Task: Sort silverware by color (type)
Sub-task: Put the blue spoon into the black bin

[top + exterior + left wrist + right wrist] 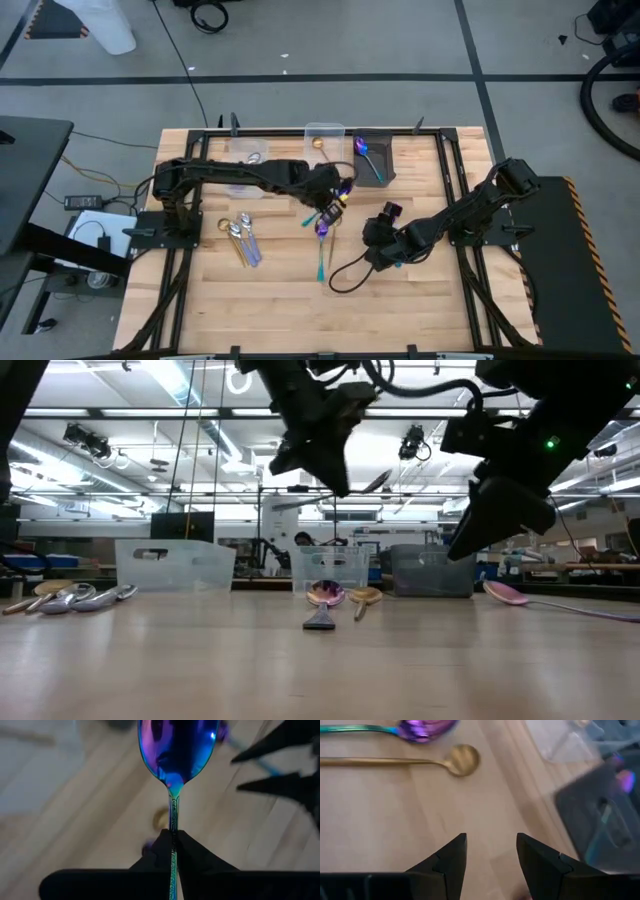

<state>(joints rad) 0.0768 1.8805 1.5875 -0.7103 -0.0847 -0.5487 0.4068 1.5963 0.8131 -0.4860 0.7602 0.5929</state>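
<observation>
1. Nearest the lens in the left wrist view is an iridescent spoon (176, 755), bowl away from the wrist, its thin handle pinched between the left hand (172, 851)'s two dark fingers. The grip at the handle probably leaves the bowl free to go into a bin first.
2. At the bench's left, silver spoons (241, 236) lie grouped on the wood (270, 300), with gold among them.
3. The left arm reaches from the left side across to mid-bench, its hand (334, 207) raised above the surface, near the dark bin (384, 146) that already holds a purple-blue spoon (366, 153).
4. Below it on the bench lie another iridescent spoon (422, 728) and a gold spoon (455, 761), still to be sorted.
5. The right hand (491, 851) hovers low over bare wood beside those two, fingers spread apart and holding nothing, the arm bent in from the right.
</observation>
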